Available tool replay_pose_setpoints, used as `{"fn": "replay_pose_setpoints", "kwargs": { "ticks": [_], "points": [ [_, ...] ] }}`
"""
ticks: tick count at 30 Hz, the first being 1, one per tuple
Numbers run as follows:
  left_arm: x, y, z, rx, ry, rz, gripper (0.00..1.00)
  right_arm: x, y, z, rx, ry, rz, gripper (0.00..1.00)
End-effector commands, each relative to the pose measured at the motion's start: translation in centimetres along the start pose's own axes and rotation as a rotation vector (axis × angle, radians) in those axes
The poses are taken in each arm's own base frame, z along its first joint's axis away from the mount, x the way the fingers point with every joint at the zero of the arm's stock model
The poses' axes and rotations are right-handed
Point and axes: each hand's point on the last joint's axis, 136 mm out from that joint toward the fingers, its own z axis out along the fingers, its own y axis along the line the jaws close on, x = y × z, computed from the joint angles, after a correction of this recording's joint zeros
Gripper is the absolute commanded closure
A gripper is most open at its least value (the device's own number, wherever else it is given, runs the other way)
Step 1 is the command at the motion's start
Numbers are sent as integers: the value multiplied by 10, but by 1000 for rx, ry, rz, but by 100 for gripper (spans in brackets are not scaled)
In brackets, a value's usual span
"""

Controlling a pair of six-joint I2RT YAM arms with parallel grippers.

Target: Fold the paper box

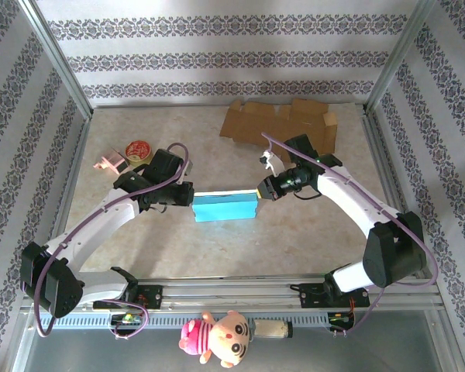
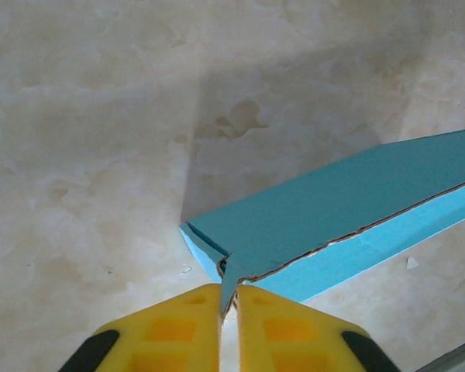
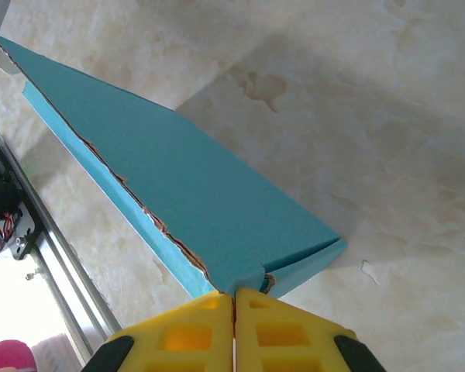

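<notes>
Left gripper (image 2: 229, 301) and right gripper (image 3: 234, 298) are each clamped on an end corner of the box (image 1: 225, 206), held mid-table between them; one long fold is seen made, while the ends are judged not yet closed, so most of the task remains.

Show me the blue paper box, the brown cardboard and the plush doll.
blue paper box (image 1: 225, 207): top view, its top face.
brown cardboard (image 1: 275, 124): top view, middle of the sheet.
plush doll (image 1: 231, 333): top view, its face.
</notes>
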Motion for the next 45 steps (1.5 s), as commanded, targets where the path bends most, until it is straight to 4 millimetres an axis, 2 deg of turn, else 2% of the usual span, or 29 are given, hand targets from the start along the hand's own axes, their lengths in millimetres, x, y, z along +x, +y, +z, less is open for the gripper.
{"fn": "replay_pose_setpoints", "kwargs": {
  "ticks": [1,3,10,15,24,30,36,38,40,42,45],
  "points": [
    [-6,-12,1,44,-13,-4,97,-4,3,1,6,-5,-4,93],
    [-5,-14,3,55,-4,-16,100,-4,5,1,8,-6,2,94],
    [-1,-12,5,54,1,-47,100,-8,6,3,22,-21,43,95],
    [11,-9,11,51,30,-78,100,-7,4,6,23,-33,121,95],
    [17,-6,12,50,32,-88,100,-10,13,5,-6,-55,178,97],
    [21,-8,13,73,32,-101,100,11,1,23,103,-25,147,98],
    [42,0,20,65,66,-143,100,36,-12,35,207,-16,98,99],
    [51,4,24,55,81,-163,100,43,-14,41,228,-11,74,95],
    [56,5,25,62,78,-178,100,46,-13,42,228,-13,64,87],
    [53,2,20,87,45,-189,94,41,-8,37,221,-38,59,81],
    [38,-5,3,125,-39,-189,86,26,5,21,199,-84,41,70]
  ]
}}
